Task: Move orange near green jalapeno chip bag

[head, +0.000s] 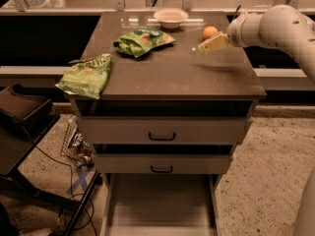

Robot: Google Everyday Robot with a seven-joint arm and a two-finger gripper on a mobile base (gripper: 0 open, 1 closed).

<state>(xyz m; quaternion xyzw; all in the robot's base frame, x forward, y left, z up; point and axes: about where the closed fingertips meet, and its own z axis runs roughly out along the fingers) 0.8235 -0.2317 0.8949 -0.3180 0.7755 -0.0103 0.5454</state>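
Cabinet top (pixel 172 77).
Orange (pixel 210 32): back right, near bowl (pixel 171 17), resting on the top.
Gripper (pixel 212 43): just in front of orange, low over the top. Parted or closed, cannot tell.
Mid-back bag (pixel 142 41) and left bag (pixel 86 75): both green, labels unreadable.
Step, as judged: reach for orange, grasp not made.
Next calls for: enclosing the fruit, carrying it leftward, setting it beside the jalapeno one.

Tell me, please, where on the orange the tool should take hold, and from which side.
Grip the orange across its widest middle, coming in nearly level from the right and slightly from the front, where the tool hovers close to it. It is round and smooth, so a grip off the middle would likely slip. The white bowl stands apart at the back centre.
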